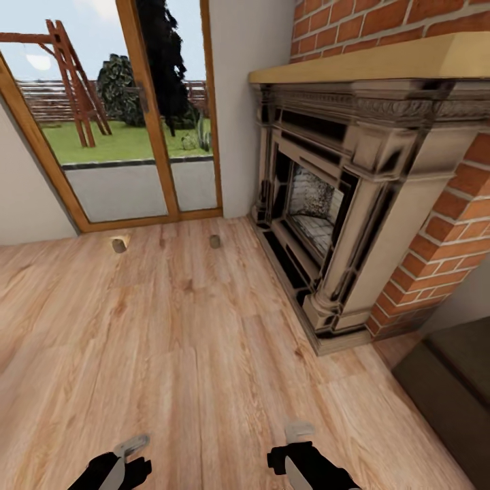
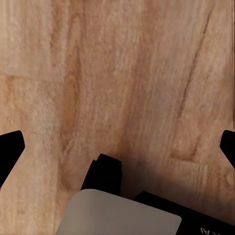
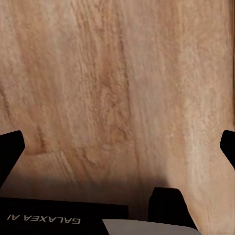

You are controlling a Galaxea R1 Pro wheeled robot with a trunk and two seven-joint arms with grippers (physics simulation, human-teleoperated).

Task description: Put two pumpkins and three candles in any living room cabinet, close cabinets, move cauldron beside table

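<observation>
- Head view: two short squat grey-beige cylinder candles stand on the pale wooden plank floor (image 1: 170, 340) near the far wall, well apart from each other; the left candle (image 1: 120, 244) is just before the wood-framed glass patio door (image 1: 129, 136), the right candle (image 1: 215, 241) is between the door and the ornate cream-and-black fireplace surround (image 1: 327, 204).
- Red brick wall (image 1: 442, 245) flanks the fireplace, under a light wooden mantel shelf (image 1: 381, 62).
- A dark low step or block (image 1: 456, 388) sits at the right edge.
- Left gripper (image 1: 126, 456) and right gripper (image 1: 299, 449) hang low over the floor, well short of the candles.
- Left wrist view: left gripper's (image 2: 117, 147) black fingers (image 2: 11, 147) sit at opposite edges, spread wide, nothing between them but floor planks.
- Right wrist view: right gripper's (image 3: 117, 147) fingers (image 3: 10, 149) likewise spread apart, released, over bare planks.
</observation>
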